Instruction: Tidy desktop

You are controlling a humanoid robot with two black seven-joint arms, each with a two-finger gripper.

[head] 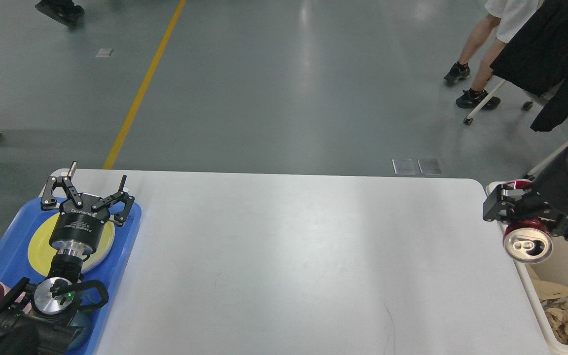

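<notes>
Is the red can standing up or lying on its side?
On its side. The can hangs sideways in the right gripper, its silver top facing the camera, over the bin's edge.
</notes>
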